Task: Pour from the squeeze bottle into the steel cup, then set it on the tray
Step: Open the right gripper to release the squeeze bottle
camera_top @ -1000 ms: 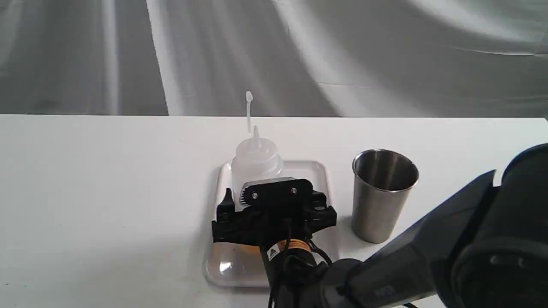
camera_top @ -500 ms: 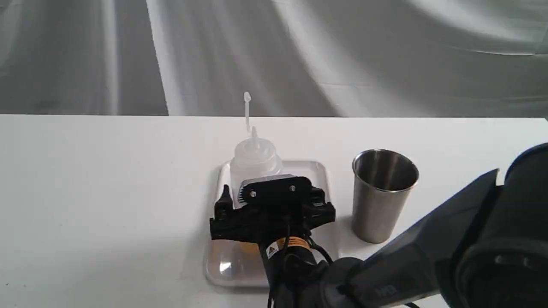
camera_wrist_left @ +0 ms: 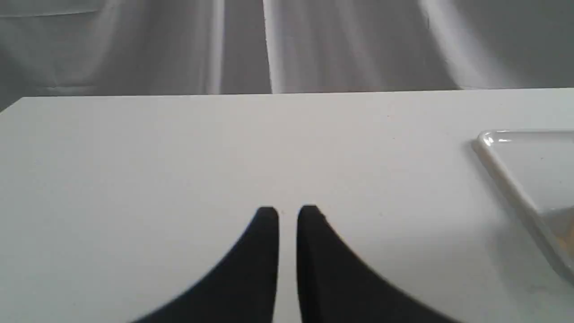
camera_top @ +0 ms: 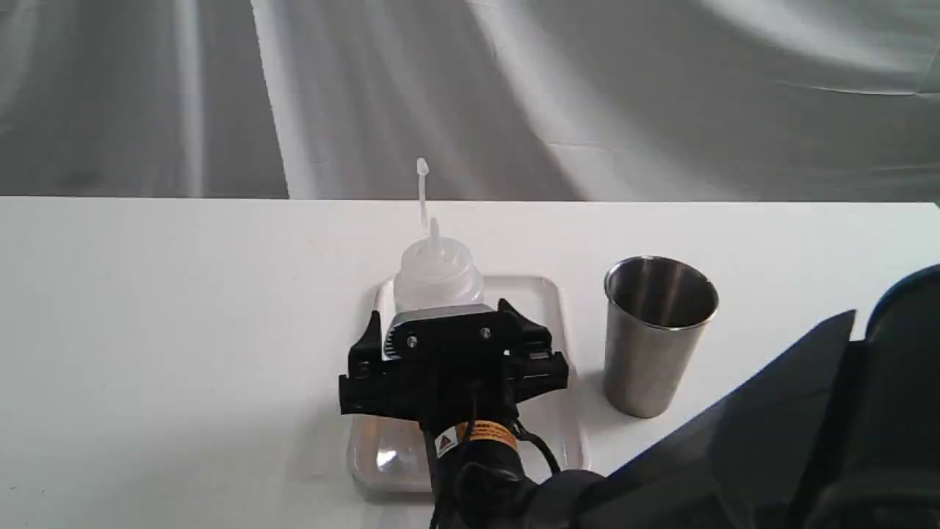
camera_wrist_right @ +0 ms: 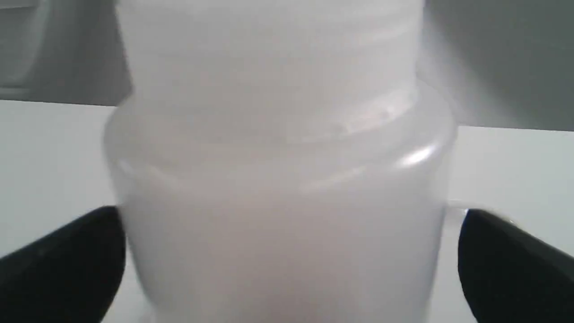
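The squeeze bottle point(camera_top: 437, 273) stands upright on the far half of the white tray point(camera_top: 549, 295), its thin nozzle and tethered tip cap pointing up. My right gripper point(camera_top: 438, 323) is open around the bottle's body from the near side. In the right wrist view the bottle point(camera_wrist_right: 282, 179) fills the space between the black fingers point(camera_wrist_right: 67, 255), with a thin gap at one side. The steel cup point(camera_top: 656, 345) stands upright on the table right of the tray. My left gripper point(camera_wrist_left: 287, 215) is shut and empty, well above bare table, with a tray corner point(camera_wrist_left: 506, 168) off to its side.
The white table point(camera_top: 183, 330) ends at a straight far edge, with a grey draped cloth point(camera_top: 587, 88) behind it. The right arm's dark bulk point(camera_top: 808, 441) covers the near right corner of the exterior view. The left arm does not show there.
The right gripper's fingers are still open around the bottle, and the gripper has shifted slightly left. The bottle still stands on the tray; the cup has not moved.
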`<action>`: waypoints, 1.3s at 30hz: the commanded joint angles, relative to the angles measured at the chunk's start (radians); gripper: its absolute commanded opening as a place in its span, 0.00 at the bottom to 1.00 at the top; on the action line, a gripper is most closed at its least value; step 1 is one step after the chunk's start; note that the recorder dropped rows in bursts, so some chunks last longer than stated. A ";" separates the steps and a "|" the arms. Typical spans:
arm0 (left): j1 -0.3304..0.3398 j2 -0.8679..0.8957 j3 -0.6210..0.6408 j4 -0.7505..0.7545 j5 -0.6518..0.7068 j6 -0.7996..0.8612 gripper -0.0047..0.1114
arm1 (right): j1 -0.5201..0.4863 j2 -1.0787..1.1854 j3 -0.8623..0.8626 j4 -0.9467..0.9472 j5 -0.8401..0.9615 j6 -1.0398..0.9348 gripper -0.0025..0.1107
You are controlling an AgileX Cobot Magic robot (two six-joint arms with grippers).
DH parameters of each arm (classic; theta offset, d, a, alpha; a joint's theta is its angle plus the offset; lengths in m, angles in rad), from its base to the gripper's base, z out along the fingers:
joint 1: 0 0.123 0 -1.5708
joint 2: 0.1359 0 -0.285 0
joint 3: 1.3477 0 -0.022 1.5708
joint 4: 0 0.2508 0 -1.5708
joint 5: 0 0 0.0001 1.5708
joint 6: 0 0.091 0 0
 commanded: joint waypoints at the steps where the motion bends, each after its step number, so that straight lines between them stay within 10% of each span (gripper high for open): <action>1: -0.008 -0.003 0.004 -0.001 -0.007 -0.003 0.11 | 0.020 -0.014 -0.003 0.040 -0.035 -0.015 0.95; 22: -0.008 -0.003 0.004 -0.001 -0.007 -0.001 0.11 | 0.141 -0.193 0.167 0.120 -0.063 -0.038 0.95; 39: -0.008 -0.003 0.004 -0.001 -0.007 -0.002 0.11 | 0.432 -0.498 0.305 0.472 -0.086 -0.299 0.95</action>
